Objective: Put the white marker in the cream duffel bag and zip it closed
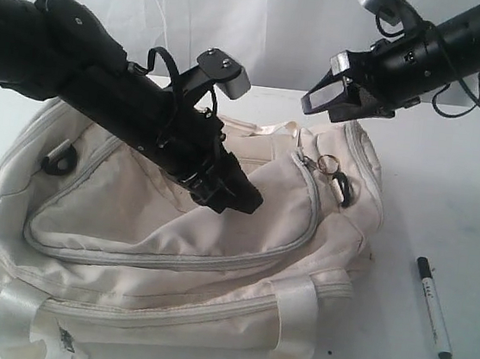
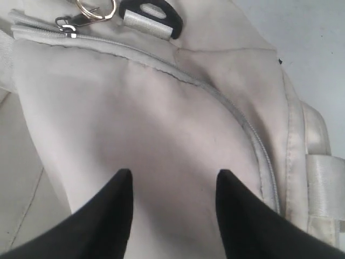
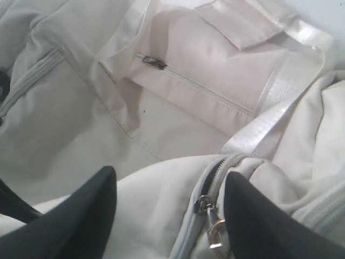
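The cream duffel bag lies on the white table, its curved grey zipper running across the top. The white marker rests on the table to the bag's right, black cap pointing away, touched by nothing. My left gripper is low over the middle of the bag, open, with only bag fabric between its fingers. My right gripper hangs open above the bag's far right end. In the right wrist view the zipper slider and its metal pull lie between its fingers, untouched.
A metal ring pull and a black buckle sit at the bag's right end; another buckle is at the left. Shiny webbing handles hang down the front. A white backdrop stands behind the table.
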